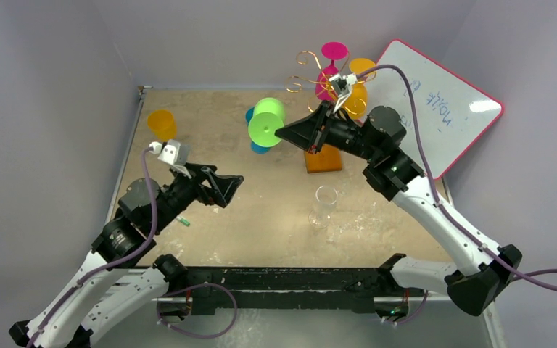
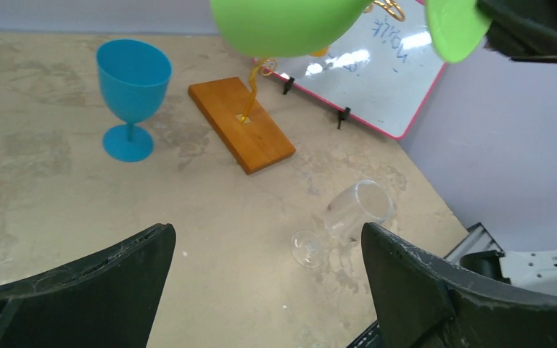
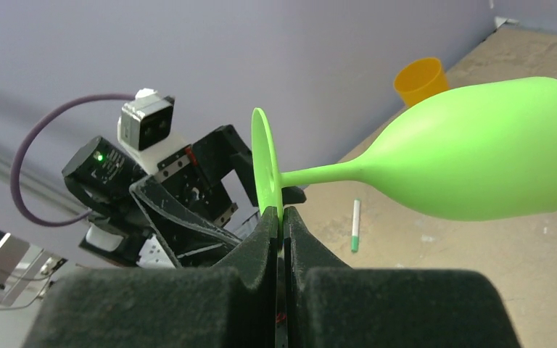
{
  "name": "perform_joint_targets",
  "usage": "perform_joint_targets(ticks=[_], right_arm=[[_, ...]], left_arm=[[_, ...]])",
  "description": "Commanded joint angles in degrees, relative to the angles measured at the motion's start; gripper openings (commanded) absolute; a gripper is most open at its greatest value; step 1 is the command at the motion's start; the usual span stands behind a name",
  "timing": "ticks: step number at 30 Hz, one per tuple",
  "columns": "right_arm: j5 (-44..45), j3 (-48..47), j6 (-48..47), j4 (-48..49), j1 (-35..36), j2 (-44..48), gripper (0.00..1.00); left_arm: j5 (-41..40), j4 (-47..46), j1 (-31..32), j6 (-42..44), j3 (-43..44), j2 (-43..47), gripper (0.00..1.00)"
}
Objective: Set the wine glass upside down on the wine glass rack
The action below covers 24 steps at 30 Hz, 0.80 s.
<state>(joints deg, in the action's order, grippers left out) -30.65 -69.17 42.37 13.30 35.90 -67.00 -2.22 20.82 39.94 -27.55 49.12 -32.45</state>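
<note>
My right gripper (image 1: 284, 133) is shut on the foot disc of a green wine glass (image 1: 267, 123) and holds it sideways in the air, left of the gold wire rack (image 1: 318, 80). In the right wrist view the gripper (image 3: 281, 212) pinches the disc's rim and the green bowl (image 3: 479, 152) points right. The rack stands on an orange-brown wooden base (image 1: 323, 159) and carries a pink glass (image 1: 332, 59) and an orange glass (image 1: 357, 90) upside down. My left gripper (image 1: 230, 187) is open and empty, high over the table (image 2: 268, 261).
A clear wine glass (image 1: 323, 206) lies on its side near the front middle. A blue glass (image 2: 132, 94) stands behind the green one. An orange cup (image 1: 162, 125) stands far left. A green-capped marker (image 1: 183, 221) lies by the left arm. A pink-framed whiteboard (image 1: 442, 109) leans at the right.
</note>
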Motion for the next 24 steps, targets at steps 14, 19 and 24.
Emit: perform_joint_targets(ticks=[14,19,24], right_arm=[[29.5,-21.3,-14.9,-16.9,-0.2,2.0,0.00],[38.0,-26.2,-18.9,-20.9,-0.2,2.1,0.00],[47.1,-28.5,-21.3,-24.6,-0.3,2.1,0.00]], left_arm=[[-12.8,5.4,0.0,5.7,-0.1,4.0,1.00],[-15.6,5.2,0.0,6.1,-2.2,5.6,1.00],[-17.8,4.9,0.0,7.3,-3.9,6.5,1.00]])
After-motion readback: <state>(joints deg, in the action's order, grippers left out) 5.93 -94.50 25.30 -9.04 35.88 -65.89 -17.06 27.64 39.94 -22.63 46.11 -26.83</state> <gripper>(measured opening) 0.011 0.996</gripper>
